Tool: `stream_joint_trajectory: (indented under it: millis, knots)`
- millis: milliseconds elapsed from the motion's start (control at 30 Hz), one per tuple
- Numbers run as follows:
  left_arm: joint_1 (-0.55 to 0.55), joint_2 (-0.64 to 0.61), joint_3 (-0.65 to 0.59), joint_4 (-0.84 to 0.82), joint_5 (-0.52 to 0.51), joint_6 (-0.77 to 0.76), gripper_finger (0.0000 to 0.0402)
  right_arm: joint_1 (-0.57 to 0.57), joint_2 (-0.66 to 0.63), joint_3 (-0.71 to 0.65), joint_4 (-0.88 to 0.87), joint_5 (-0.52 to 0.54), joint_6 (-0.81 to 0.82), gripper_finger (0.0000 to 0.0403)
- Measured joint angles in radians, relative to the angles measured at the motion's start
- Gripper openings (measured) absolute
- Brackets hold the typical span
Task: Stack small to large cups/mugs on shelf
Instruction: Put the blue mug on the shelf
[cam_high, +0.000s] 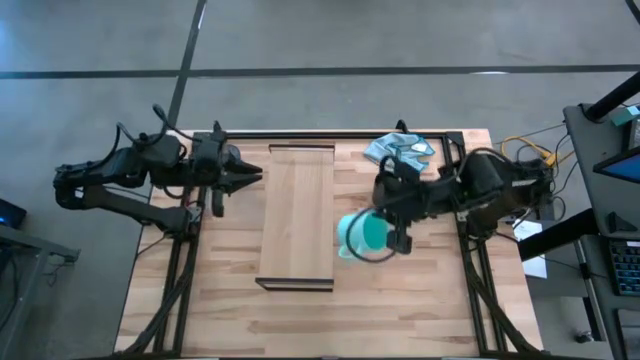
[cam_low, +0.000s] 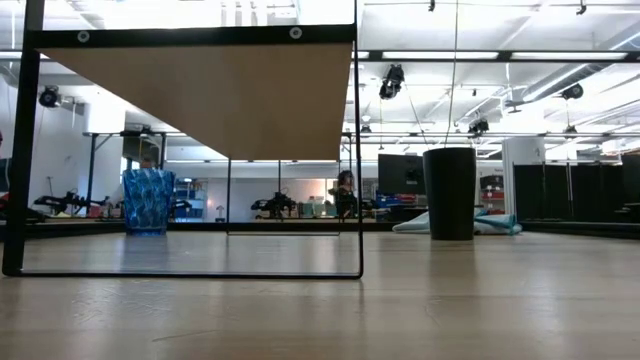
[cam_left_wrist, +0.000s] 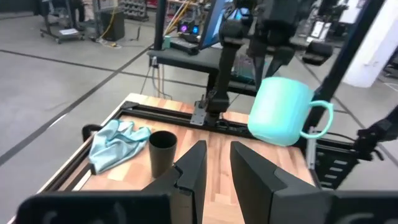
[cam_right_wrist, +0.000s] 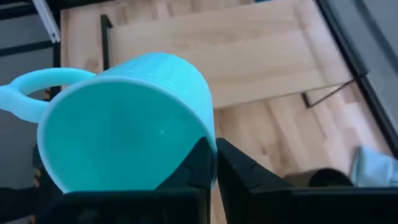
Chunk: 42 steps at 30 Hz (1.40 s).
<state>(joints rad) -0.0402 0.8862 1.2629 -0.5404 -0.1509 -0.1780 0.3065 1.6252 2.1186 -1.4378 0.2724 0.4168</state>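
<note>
The turquoise mug (cam_high: 362, 235) hangs in my right gripper (cam_high: 392, 236), above the table just right of the pale wooden shelf (cam_high: 297, 215); it also shows in the left wrist view (cam_left_wrist: 283, 112). The shelf stands raised on a thin dark frame (cam_low: 357, 150). The black cup (cam_low: 450, 192) stands upright on the table beside the light blue cloth (cam_left_wrist: 115, 144). The dark blue cup (cam_low: 148, 201) stands upright on the table and is hidden in the high view. My left gripper (cam_high: 252, 175) is open and empty at the shelf's left side. My right gripper holds the mug by its rim (cam_right_wrist: 210, 144), on the side away from the handle (cam_right_wrist: 31, 90). One finger is inside the mug and one outside the wall. The fingers come from above. The mug is lifted clear and tilted, its mouth toward the wrist.
The light blue cloth (cam_high: 400, 150) lies at the table's far right corner. Dark frame rails (cam_high: 470, 250) run along the table's sides. Bare tabletop (cam_high: 330, 320) lies near the front edge.
</note>
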Motion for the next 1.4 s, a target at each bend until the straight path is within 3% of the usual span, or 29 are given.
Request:
stream_joint_trajectory:
  millis: [400, 733, 933, 1400]
  knots:
    - [-0.009, 0.029, 0.032, -0.007, -0.091, 0.001, 0.0059, -0.161, 0.174, 0.221, -0.100, -0.022, 0.015, 0.0009]
    - [-0.057, 0.134, 0.105, -0.106, -0.116, 0.123, 0.0059, -0.310, 0.238, 0.238, -0.085, -0.021, 0.107, 0.0011]
    - [-0.095, 0.192, 0.122, -0.099, -0.167, 0.188, 0.0059, -0.332, 0.234, 0.238, 0.006, -0.025, 0.107, 0.0012]
    - [-0.096, 0.222, 0.130, -0.085, -0.199, 0.159, 0.0059, -0.334, 0.229, 0.238, 0.159, -0.040, 0.106, 0.0012]
